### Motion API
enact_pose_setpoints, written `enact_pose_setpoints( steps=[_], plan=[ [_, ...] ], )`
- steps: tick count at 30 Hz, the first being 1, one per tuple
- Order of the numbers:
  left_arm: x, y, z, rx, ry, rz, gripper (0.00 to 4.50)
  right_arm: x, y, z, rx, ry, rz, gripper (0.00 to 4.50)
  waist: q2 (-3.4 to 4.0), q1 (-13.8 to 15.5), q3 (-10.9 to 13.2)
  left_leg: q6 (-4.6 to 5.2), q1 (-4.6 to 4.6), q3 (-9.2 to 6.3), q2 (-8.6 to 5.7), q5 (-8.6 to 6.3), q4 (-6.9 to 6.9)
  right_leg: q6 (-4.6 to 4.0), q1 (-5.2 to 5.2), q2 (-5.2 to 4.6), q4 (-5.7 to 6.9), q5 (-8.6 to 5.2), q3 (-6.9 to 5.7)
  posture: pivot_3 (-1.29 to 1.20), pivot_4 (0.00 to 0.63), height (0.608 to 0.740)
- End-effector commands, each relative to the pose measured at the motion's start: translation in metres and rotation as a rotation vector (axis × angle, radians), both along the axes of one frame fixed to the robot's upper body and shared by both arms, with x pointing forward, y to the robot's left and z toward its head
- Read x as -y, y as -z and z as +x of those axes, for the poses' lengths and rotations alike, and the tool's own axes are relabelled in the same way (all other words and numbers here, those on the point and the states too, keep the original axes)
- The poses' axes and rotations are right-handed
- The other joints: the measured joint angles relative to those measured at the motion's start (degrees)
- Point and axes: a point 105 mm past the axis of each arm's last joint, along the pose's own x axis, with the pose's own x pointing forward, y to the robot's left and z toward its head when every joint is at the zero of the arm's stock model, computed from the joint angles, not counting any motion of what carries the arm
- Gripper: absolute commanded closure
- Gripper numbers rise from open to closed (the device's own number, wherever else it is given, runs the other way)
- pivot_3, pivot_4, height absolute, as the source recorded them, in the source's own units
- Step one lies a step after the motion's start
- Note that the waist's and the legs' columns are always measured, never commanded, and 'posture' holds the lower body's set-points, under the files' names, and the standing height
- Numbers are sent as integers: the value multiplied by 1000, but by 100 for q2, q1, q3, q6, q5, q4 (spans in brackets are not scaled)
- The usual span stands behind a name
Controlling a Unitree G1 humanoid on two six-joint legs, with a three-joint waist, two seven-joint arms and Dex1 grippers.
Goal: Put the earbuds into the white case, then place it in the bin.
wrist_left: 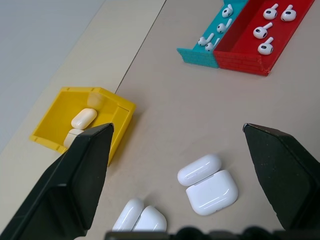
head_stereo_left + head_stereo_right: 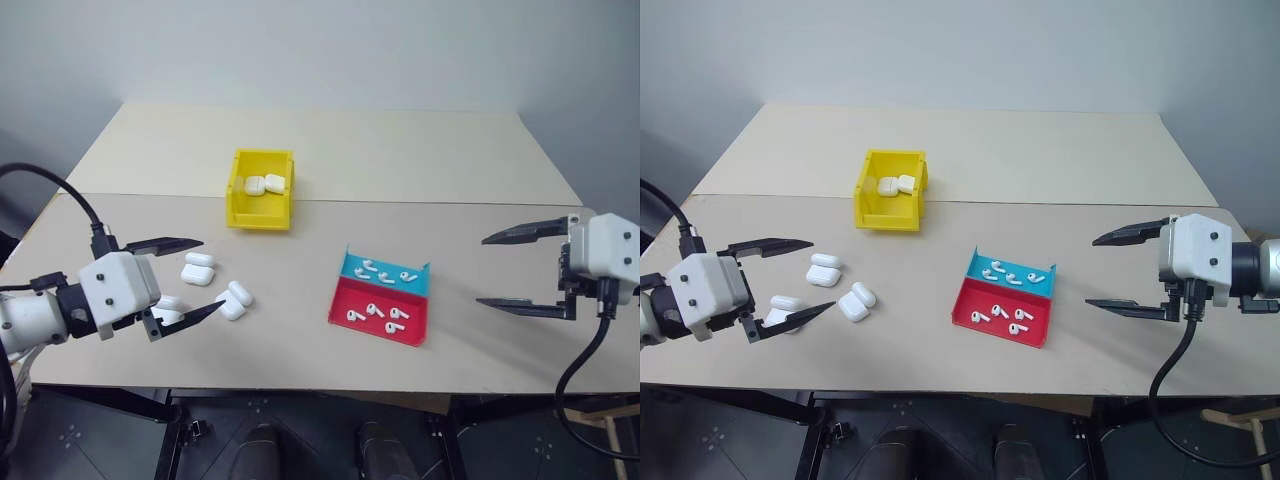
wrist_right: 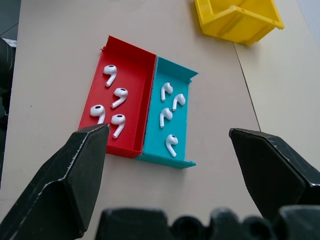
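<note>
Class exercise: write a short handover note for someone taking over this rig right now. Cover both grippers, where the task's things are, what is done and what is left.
Left gripper: open, holding nothing, hovering by the white cases lying on the table.
Right gripper: open, holding nothing, to the right of the tray.
Earbuds: four in the tray's red half, four in the blue half.
Bin: yellow, behind the loose cases, with two cases already inside.
Done: two cases binned.
Left: load earbuds into a loose case, then place it in the bin.
</note>
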Motion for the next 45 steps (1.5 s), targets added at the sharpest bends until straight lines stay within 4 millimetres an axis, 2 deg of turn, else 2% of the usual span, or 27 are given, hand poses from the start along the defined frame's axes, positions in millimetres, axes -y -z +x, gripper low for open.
enact_pose_setpoints(
  steps=[1, 11, 14, 19, 25, 29, 33, 37, 39, 41, 45],
  plan=[
    [2, -7, -1, 30, 1, -1, 0, -3, -9, -1, 49, -20, -2, 50, 0, 0, 0, 0, 0, 0, 0, 0, 0, 0, 0, 0, 0, 0, 0, 0, 150, 740],
    [0, -4, 0, 60, -51, 23, 0, -4, -9, 0, 43, -23, -3, 50, 0, -2, 0, 0, 0, 0, 0, 0, 0, 0, 0, 0, 0, 0, 0, 0, 150, 740],
    [-1, -5, 1, 96, -110, 16, 0, -3, -8, 0, 36, -25, -4, 50, 0, 1, 0, 0, 0, 0, 0, 0, 0, 0, 0, 0, 0, 0, 0, 0, 150, 740],
    [-1, -3, -2, 143, -229, 127, 0, -5, -9, 2, 30, -31, -6, 50, -1, -12, 0, 0, 0, -1, 0, 0, 0, 0, 0, 0, -1, 0, 1, 0, 150, 740],
    [-6, -5, 0, 10, -341, 139, 0, -5, -5, -2, -2, -41, -7, 50, -3, 17, 1, 0, 1, -1, 0, 0, 0, 1, 1, 0, 1, 0, -1, 0, 150, 740],
    [-25, -10, 22, -125, -543, 72, 0, -7, -3, -2, -9, -37, -1, 50, -3, 20, 2, 0, 3, -3, -1, 0, 0, 1, 1, 0, 5, -1, -1, 0, 150, 740],
    [-39, -23, 54, -271, -768, -101, 0, -8, -2, 0, -10, -36, 1, 50, -7, 12, 3, 0, 1, -9, -4, 0, 0, 2, 0, 2, 8, -1, -2, 0, 150, 740],
    [-42, -21, 61, -449, -848, -130, 0, -11, 0, 0, -13, -33, 8, 50, -9, -54, 3, 1, -13, -12, -6, 0, 1, 4, -9, 2, 5, -1, -1, 0, 150, 740],
    [-49, -18, 64, -498, -888, -94, 0, -12, 4, 1, -21, -30, 17, 50, -10, -96, 4, 1, -19, -13, -6, 0, 0, 5, -17, 2, 6, -3, 0, 0, 150, 740],
    [-60, -19, 74, -549, -948, -132, 0, -14, 8, 0, -33, -35, 24, 50, -13, -106, 5, 1, -22, -15, -5, 0, -1, 4, -22, 3, 9, -4, -2, 0, 150, 740],
    [-62, -15, 81, -645, -967, -119, 0, -17, 13, 2, -44, -38, 32, 50, -18, -114, 8, -1, -19, -18, -9, 1, 1, 4, -18, 1, 17, -4, -5, 0, 150, 740]
  ],
)
